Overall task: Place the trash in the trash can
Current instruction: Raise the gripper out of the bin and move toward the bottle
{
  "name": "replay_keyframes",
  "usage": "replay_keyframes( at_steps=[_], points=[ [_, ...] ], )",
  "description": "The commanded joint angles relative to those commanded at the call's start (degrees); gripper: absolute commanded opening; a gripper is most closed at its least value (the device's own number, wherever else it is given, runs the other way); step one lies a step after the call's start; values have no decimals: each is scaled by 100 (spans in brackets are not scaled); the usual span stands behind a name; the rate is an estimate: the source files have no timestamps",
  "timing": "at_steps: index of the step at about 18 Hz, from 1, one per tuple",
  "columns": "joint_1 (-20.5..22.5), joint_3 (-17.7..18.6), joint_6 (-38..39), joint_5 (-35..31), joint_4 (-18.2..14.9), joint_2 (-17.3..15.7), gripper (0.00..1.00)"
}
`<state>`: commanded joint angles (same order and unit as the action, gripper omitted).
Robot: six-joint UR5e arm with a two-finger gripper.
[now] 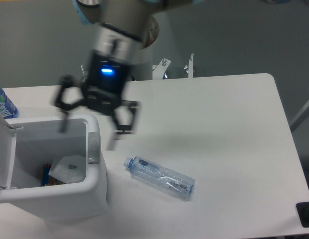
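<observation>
The trash can [60, 199] stands at the near left corner of the desk [209, 114] with its flip lid [4, 157] swung up and leaning to the left, so the mouth is open to the top. Inside, the crumpled white paper wad [69, 168] lies on the bottom toward the right wall, and beside it, at its left, a bit of blue-and-orange wrapper [46, 173] shows against the inner wall. The crushed clear bottle [159, 178] lies on its side on the desk, just to the right of the bin and apart from it, its pale blue cap pointing toward the bin and its body slanting away toward the near right. The gripper [87, 129] hangs above the bin's right rim, blurred, with its fingers [114, 135] spread wide apart and nothing between them; one finger is over the bin's mouth and the other is outside, over the desk between the bin and the bottle's cap. At the far left edge, behind the lid, part of a bottle with a blue-and-white label [2, 103] shows. To the right of the crushed bottle the desk surface runs bare to its rounded far corner and right edge. The bin's front wall sits close to the desk's near edge.
</observation>
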<state>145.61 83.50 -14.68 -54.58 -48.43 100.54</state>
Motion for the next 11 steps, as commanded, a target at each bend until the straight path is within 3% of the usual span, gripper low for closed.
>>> replay_keyframes(
  at_steps=[3, 6, 11],
  points=[
    [493, -26, -18, 0, 0, 62, 100],
    [679, 0, -18, -183, 0, 202, 100],
    [626, 131, 70, -2019, -17, 404, 100]
  ],
)
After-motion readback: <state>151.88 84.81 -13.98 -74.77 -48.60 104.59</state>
